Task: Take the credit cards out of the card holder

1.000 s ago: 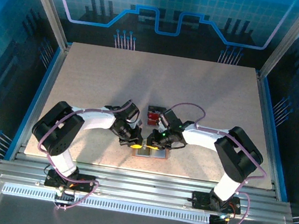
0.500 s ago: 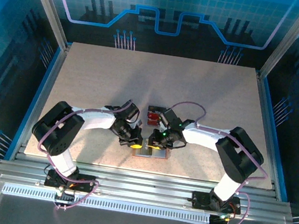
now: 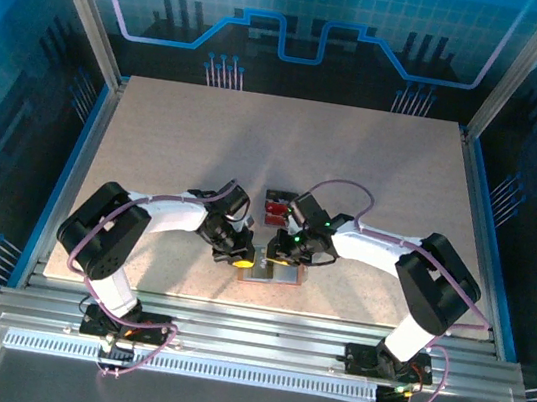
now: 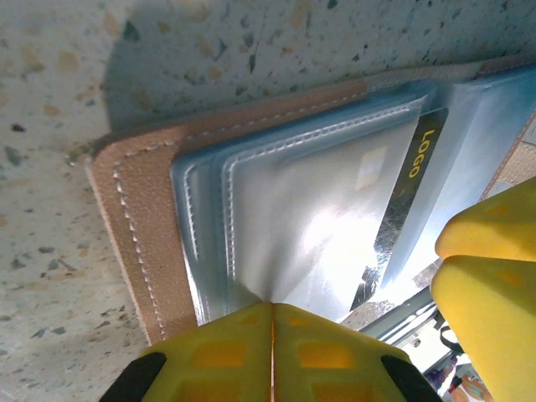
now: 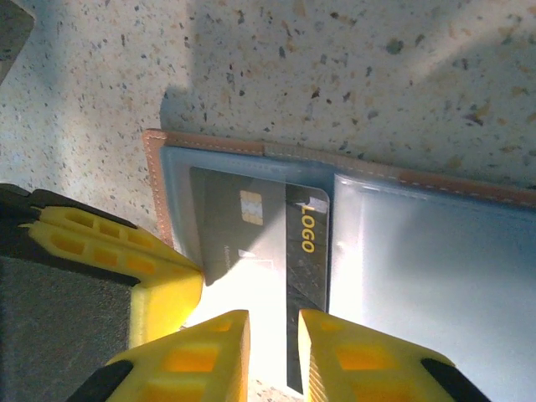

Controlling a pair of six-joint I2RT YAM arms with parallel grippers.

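The tan card holder (image 3: pixel 275 275) lies open near the table's front edge, its stitched brown border (image 4: pixel 126 226) framing pale clear sleeves. My left gripper (image 4: pixel 272 308) is shut, pinching the edge of one clear sleeve. A dark credit card (image 5: pixel 306 251) with a chip and yellow "LOGO" sits partly out of its sleeve (image 5: pixel 419 268). My right gripper (image 5: pixel 274 335) hovers over the card's near end, jaws a narrow gap apart, with the card showing through the gap. Both grippers meet over the holder, the left gripper (image 3: pixel 243 256) beside the right gripper (image 3: pixel 276 256). Red credit cards (image 3: pixel 276 207) lie on the table behind.
The aluminium rail (image 3: pixel 261 321) runs just in front of the holder. The right gripper's yellow fingers (image 4: pixel 490 285) crowd the left wrist view's right side. One left finger (image 5: pixel 163 280) sits close at the card's left. Speckled tabletop (image 3: pixel 207 141) stretches behind.
The right arm's elbow has swung slightly to the right and its gripper has edged a little. The left arm and the holder stay put.
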